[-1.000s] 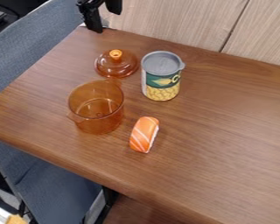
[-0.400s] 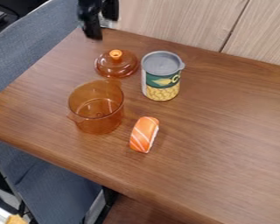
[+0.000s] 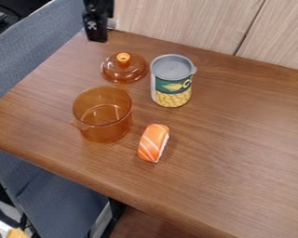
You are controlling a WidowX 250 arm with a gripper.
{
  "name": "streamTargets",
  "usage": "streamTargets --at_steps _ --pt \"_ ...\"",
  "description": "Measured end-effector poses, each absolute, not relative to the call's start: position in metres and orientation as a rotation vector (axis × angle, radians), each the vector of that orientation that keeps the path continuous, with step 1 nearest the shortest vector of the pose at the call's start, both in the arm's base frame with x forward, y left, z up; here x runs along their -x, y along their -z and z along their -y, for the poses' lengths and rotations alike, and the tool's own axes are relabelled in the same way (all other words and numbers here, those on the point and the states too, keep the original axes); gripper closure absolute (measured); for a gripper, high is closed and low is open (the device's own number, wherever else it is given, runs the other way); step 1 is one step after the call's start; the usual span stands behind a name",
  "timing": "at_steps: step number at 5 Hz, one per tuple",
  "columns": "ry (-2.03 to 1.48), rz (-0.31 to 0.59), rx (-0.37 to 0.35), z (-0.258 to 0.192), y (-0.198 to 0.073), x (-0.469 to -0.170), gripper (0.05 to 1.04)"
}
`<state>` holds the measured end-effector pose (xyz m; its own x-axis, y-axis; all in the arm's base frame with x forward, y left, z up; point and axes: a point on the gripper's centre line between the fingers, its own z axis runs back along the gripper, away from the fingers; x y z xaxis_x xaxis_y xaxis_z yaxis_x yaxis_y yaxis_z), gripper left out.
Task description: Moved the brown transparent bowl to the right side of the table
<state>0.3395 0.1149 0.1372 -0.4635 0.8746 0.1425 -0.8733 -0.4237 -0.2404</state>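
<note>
So your brown see-through bowl (image 3: 105, 131) is upright on the left part of the worktop (image 3: 239, 139), between the left edge and the front edge. Your claw (image 3: 96, 38) hangs up by the far left corner, well apart from it. I honestly can't tell if the claw is spread or pressed together, but I see nothing pinched in it. I'd call this the approach step, with the whole move over to the right side of the worktop left to do.

Handling-wise, my guess is stiff, fairly light, slick walls, and maybe brittle if it's glass. I'd have you straddle the wall from above at the rim, on the left or front side, where you've got room. The little side lug (image 3: 80, 124) looks short, so I wouldn't trust it alone. Get a decent bite, since a one-sided hold could let the bowl tip or swivel.

Also watch your neighbors: the lid (image 3: 125, 73) is just behind, the corn can (image 3: 171, 83) is off its back right, and the salmon sushi (image 3: 154, 142) is near its front right. Lift enough to clear them before you swing right.
</note>
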Motion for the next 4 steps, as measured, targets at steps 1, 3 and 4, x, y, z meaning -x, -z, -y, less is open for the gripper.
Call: streamTargets --at_steps 1,3,4 --pt "-2.191 0.342 -0.010 -0.116 -0.122 -0.323 0.083" --pt "-2.455 0.357 -0.079 -0.129 -0.091 -0.292 0.083" --pt "-2.480 0.354 -0.073 -0.126 -0.085 -0.294 0.083"
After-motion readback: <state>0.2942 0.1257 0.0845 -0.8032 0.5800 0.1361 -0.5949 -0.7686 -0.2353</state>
